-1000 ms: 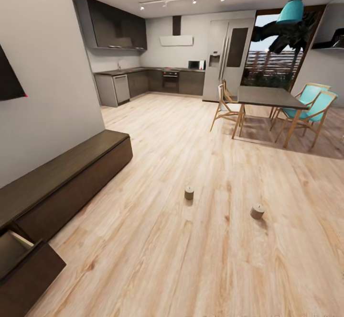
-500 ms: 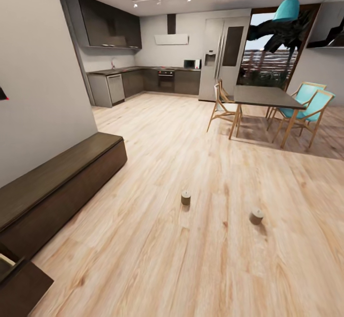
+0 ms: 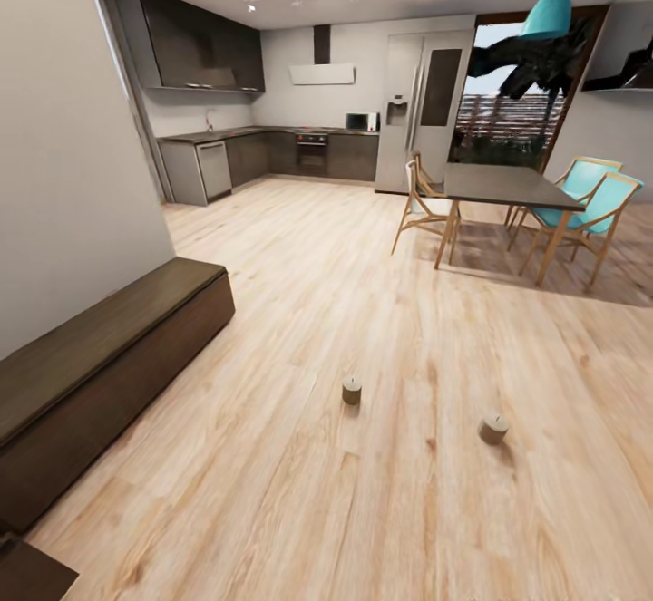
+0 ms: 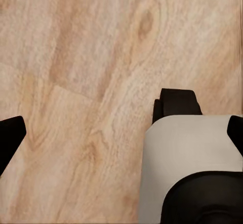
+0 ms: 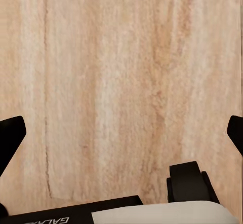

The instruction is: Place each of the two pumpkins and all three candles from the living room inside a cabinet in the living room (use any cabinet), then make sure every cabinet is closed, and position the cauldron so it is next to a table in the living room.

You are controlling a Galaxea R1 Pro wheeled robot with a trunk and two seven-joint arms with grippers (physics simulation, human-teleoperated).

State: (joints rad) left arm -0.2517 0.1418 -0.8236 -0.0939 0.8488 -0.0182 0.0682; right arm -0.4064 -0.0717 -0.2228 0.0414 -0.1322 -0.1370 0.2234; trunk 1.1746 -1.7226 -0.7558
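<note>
Two candles point(image 3: 352, 390) point(image 3: 493, 429) are seen on the floor point(image 3: 363, 510), well apart, not yet stored | cabinet point(image 3: 100, 356) along the left wall, one front possibly open at the corner | both grippers point(image 4: 121, 133) point(image 5: 121, 133) spread wide, holding nothing.

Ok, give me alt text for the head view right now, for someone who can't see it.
Two small squat beige candles stand apart on a pale wooden floor, right of a long low dark-brown wooden cabinet along the wall. Beyond are a dark dining table with chairs and a grey kitchen.
</note>
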